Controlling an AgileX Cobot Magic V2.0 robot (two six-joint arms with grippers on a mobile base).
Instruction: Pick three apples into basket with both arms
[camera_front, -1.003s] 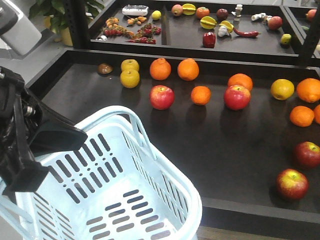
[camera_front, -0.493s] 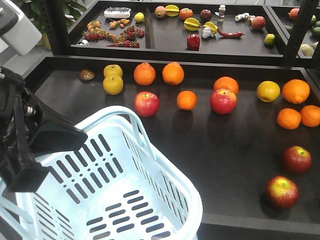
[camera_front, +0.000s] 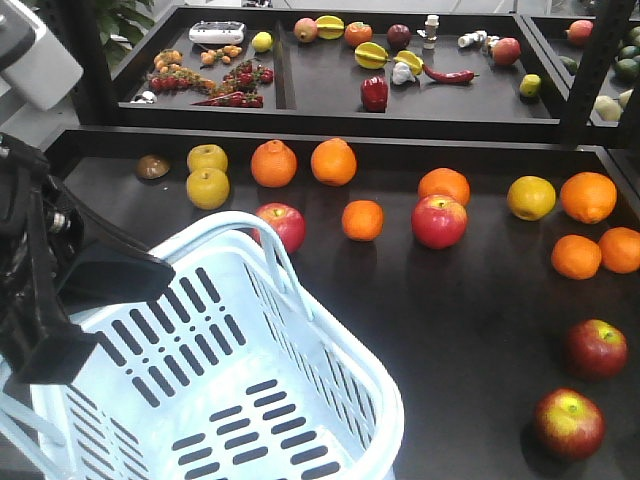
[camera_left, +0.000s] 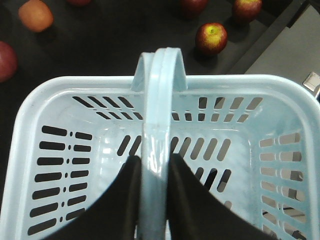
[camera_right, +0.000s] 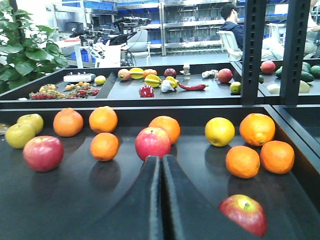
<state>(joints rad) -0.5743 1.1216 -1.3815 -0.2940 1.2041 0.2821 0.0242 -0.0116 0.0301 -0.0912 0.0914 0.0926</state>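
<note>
Left end effector: I have it clamped on the basket handle.
Right end effector: I see fingers pressed together.
Apples: two dark ones on worktop, basket's 3 o'clock.

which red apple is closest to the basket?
The leftmost apple, partly hidden behind the handle of the basket; the others lie clear of it, further right.

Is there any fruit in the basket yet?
No, the basket is empty; only its slotted bottom shows.
</note>
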